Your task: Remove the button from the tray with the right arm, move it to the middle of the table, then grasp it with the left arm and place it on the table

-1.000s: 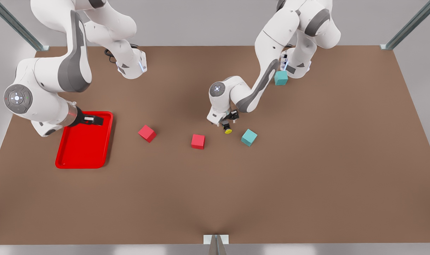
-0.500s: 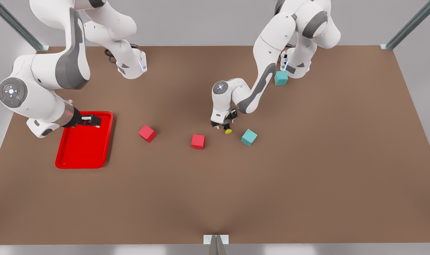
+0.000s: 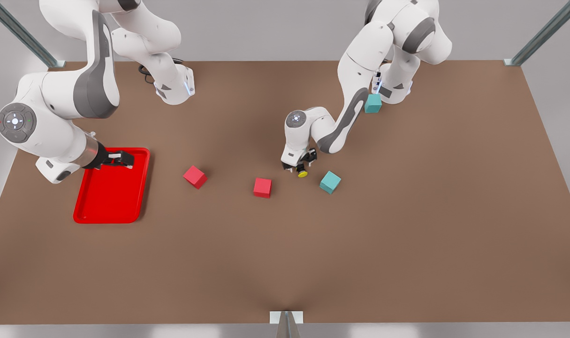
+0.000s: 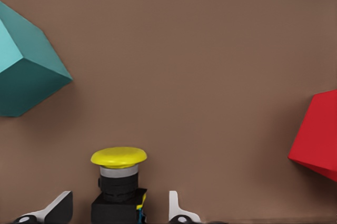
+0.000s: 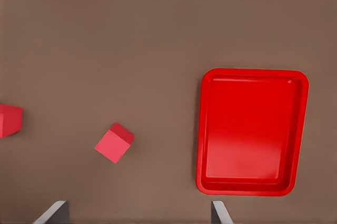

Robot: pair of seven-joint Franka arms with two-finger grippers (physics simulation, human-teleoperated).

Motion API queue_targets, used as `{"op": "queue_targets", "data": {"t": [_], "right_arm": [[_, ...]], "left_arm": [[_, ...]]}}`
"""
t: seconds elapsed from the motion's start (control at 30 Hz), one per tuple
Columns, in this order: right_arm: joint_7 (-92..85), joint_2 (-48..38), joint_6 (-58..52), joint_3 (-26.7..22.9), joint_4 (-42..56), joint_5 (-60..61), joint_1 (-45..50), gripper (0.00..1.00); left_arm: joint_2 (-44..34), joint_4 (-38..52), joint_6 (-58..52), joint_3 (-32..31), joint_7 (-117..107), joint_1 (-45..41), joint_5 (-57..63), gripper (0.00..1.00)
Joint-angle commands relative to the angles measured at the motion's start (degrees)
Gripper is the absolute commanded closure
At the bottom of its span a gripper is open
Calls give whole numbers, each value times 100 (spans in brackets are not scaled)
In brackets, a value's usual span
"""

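Note:
The button (image 3: 302, 173), dark body with a yellow cap, rests on the brown table (image 3: 285, 253) near its middle. My left gripper (image 3: 303, 165) is low over it. In the left wrist view the button (image 4: 118, 182) sits between the left gripper's (image 4: 118, 208) fingertips (image 4: 58, 208), with a gap on each side, so the gripper is open. The red tray (image 3: 109, 197) lies at the front view's left and holds nothing. My right gripper (image 3: 120, 159) hangs open over the tray's far edge, and from the right wrist view the tray (image 5: 253, 129) lies well below the right gripper (image 5: 136, 212).
Two red cubes (image 3: 195, 176) (image 3: 262, 187) sit between the tray and the button. A teal cube (image 3: 330, 181) stands just to the front view's right of the button, another teal cube (image 3: 372, 103) by the arm base at the back.
The left arm's wrist has shifted slightly and lowered toward the table while the button stayed in place. The right arm drew back a little toward the front view's left, then held still.

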Motion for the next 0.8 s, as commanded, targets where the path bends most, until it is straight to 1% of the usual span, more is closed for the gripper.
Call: {"op": "queue_targets", "data": {"t": [0.0, 0.07, 0.13, 0.23, 0.27, 0.37, 0.77], "right_arm": [[-180, -6, 1, -3, 10, -2, -1, 0], [-197, -6, 1, -3, 10, -2, -1, 0], [-197, -6, 1, -3, 10, -2, -1, 0], [-197, -6, 1, -3, 10, -2, -1, 0], [-206, -6, 1, -3, 28, 7, -1, 0], [-197, -6, -7, -3, 37, 7, 17, 0], [-206, -6, -7, 6, 28, 7, 17, 0]], "left_arm": [[5, 2, 47, -4, 852, 3, -20, 15], [14, 2, 47, -4, 852, 3, -20, 21], [23, 2, 47, -4, 852, 3, -29, 38], [32, 2, 47, -4, 852, 38, -29, 50], [32, 2, 47, -4, 852, 38, -29, 53], [40, 2, 47, -13, 852, 38, -29, 55], [-56, 46, -67, -13, 852, 126, -29, 56]]}}
